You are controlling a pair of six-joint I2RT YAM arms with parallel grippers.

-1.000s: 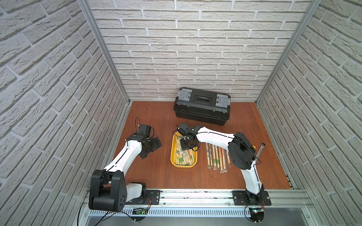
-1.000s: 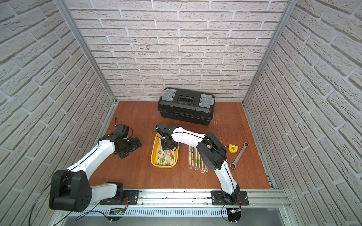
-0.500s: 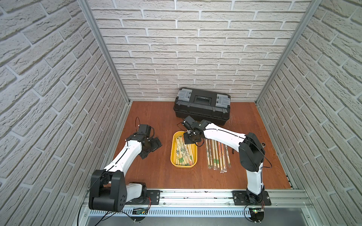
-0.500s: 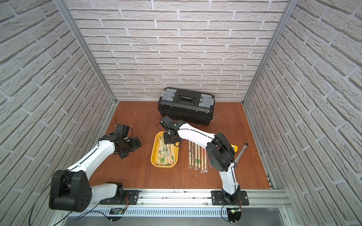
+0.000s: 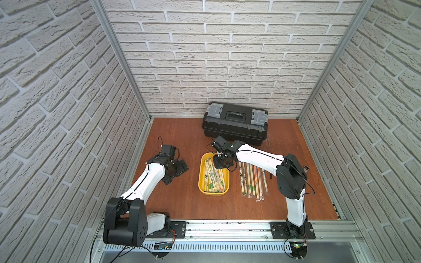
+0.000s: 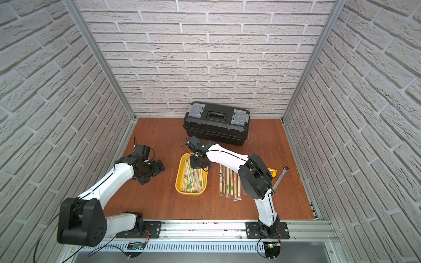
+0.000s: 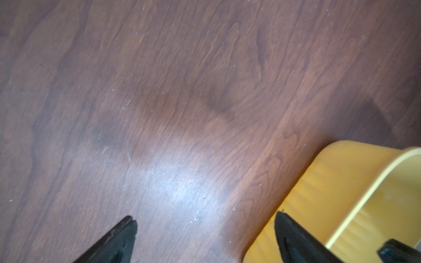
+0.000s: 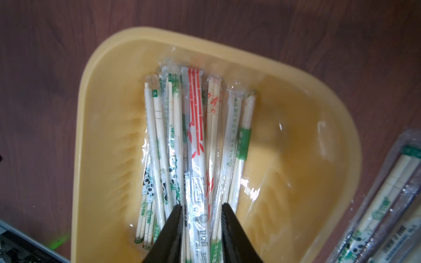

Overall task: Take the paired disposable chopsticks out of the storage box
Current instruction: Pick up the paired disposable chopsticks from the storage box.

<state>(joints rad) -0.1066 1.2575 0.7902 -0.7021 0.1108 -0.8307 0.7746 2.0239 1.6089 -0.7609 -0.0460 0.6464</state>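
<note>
Right wrist view: right jaws narrowly apart, straddling paired disposable chopsticks [image 8: 197, 159] lying in the storage box [image 8: 296, 148].

White brick-pattern walls [image 5: 227, 57] enclose three sides of the reddish-brown wooden tabletop [image 5: 182, 200], with an aluminium rail [image 5: 227, 227] at six o'clock.

White arm shells [image 5: 148, 180], black joint housings [image 5: 290, 180], thin black cables [image 5: 262, 153], black wedge claw fingers [image 8: 173, 232].

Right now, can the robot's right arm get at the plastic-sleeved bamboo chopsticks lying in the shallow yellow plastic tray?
Likely yes: the right gripper is down over the sleeved chopsticks inside the yellow tray, jaws slightly apart astride a few pairs, and nothing covers them.
</note>
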